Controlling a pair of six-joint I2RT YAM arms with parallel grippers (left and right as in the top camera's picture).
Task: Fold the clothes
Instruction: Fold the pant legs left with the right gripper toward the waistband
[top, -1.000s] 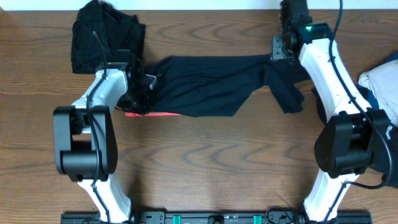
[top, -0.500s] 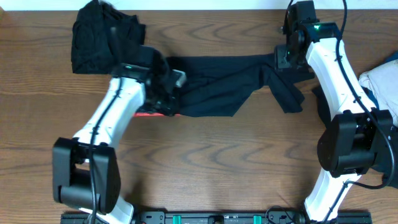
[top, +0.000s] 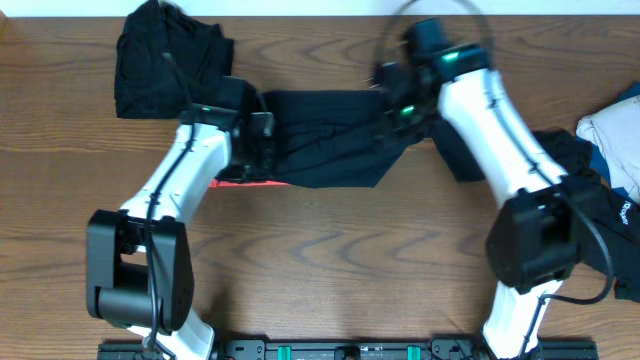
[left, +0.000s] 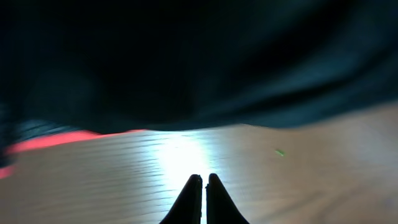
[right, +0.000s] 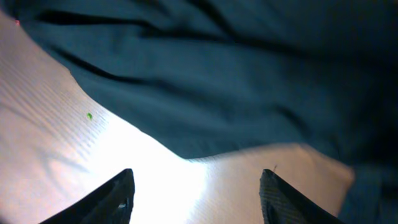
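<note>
1. A long black garment (top: 330, 140) lies stretched sideways across the wooden table (top: 320, 260), its surface rumpled.
2. A coral-red band (top: 245, 182) peeks out along the near edge of the garment's left end.
3. The left gripper (top: 258, 140) is over that left end. The right gripper (top: 392, 105), blurred, is over the garment's right part.
4. A crumpled black pile (top: 165, 60) lies just past the garment's left end, toward the far side.
5. White and blue clothes (top: 612, 135) lie well to the garment's right.
6. A black piece (top: 570, 160) sits between them and the garment.

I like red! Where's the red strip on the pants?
In the overhead view, the red strip pokes from under the black trousers' near edge, left of centre, by the left gripper.
</note>
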